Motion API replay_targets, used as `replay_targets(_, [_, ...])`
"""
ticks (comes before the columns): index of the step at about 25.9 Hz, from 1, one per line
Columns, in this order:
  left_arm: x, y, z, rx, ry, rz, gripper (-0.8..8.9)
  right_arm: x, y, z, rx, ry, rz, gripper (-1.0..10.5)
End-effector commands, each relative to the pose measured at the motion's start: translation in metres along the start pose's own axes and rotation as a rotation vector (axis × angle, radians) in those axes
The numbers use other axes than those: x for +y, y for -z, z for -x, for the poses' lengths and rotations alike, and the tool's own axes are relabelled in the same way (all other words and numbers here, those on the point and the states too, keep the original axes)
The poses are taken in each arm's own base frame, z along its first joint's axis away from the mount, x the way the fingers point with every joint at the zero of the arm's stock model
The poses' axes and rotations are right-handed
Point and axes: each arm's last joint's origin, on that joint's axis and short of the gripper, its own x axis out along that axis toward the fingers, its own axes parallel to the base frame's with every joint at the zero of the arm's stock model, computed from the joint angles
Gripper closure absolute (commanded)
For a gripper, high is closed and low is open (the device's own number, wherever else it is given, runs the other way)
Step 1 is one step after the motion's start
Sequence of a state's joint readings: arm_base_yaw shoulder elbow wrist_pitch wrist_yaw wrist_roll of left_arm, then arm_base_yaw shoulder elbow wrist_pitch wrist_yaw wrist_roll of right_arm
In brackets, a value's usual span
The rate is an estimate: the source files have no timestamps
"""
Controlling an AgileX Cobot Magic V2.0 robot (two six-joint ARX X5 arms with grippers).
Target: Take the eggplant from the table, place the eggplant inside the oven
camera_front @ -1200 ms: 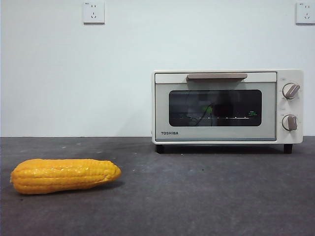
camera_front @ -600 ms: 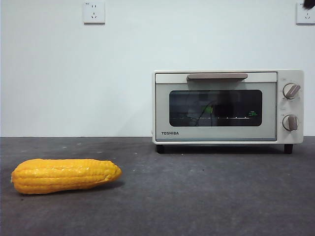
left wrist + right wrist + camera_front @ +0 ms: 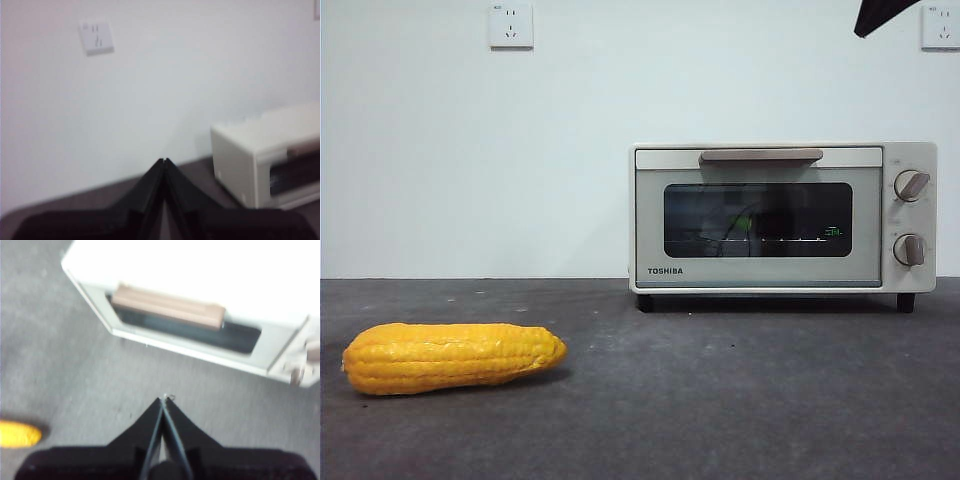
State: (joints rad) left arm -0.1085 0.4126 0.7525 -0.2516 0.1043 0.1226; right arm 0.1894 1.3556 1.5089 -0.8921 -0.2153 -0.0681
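— What lies on the table [image 3: 740, 400]?
— We see only a corn cob [image 3: 450, 357]; the closed oven [image 3: 782, 217] shows green behind its glass.
— Our grippers?
— Right gripper [image 3: 164, 399] pressed together above the oven; left gripper [image 3: 164, 161] likewise, raised.
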Motion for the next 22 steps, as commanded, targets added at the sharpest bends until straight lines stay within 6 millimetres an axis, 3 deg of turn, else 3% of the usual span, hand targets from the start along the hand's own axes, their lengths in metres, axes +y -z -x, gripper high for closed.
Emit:
replay_targets(1, [-0.002, 0.032, 0.004, 0.039, -0.018, 0.015, 8.18, -0.001, -0.002, -0.002, -0.021, 0.001, 0.009, 9.5])
replay_targets(5, [-0.005, 0.071, 0.011, 0.075, -0.057, 0.067, 8.18, -0.001, -0.002, -0.002, -0.024, 0.002, 0.01, 9.5])
replay_targets(22, [-0.008, 0.172, 0.015, 0.193, -0.219, 0.242, 8.18, -0.001, -0.002, -0.002, -0.024, 0.002, 0.01, 9.5])
